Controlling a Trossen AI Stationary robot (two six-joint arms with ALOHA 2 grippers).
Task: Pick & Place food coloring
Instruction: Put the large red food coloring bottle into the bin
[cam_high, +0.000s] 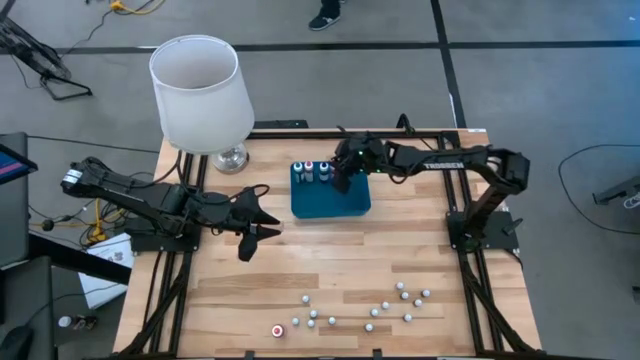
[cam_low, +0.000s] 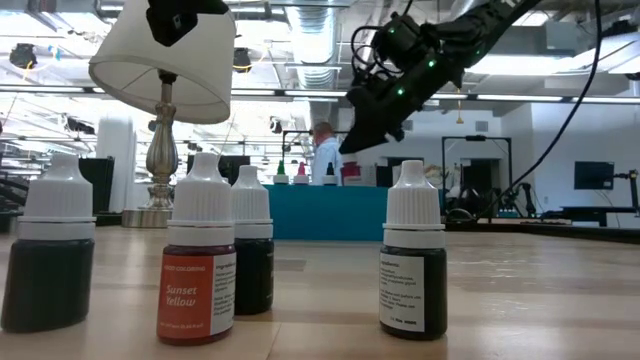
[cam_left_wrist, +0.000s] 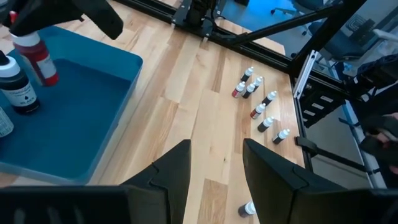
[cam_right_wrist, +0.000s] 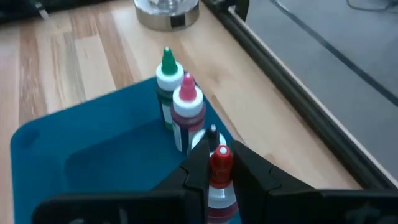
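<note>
My right fingers are clenched on a small food coloring bottle with a red pointed tip and white collar, pinched by its neck between the two dark pads, over the far end of the flat dark teal rectangular tray. Just beyond my fingertips stand three more bottles of the same build: a black-tipped one, then, touching each other, a pink-tipped one with a dark reddish body and behind it a green-tipped one, all upright on the tray. Past them is the chrome base of the lamp on the pale wooden desk.

My left fingers are spread and released, holding nothing, hovering over bare desk beside the tray's near edge. Ahead of them, well apart, a loose scatter of tiny white-capped bottles lies near the desk's edge, some dark-bodied, some red; one more sits just beside my fingertips.
</note>
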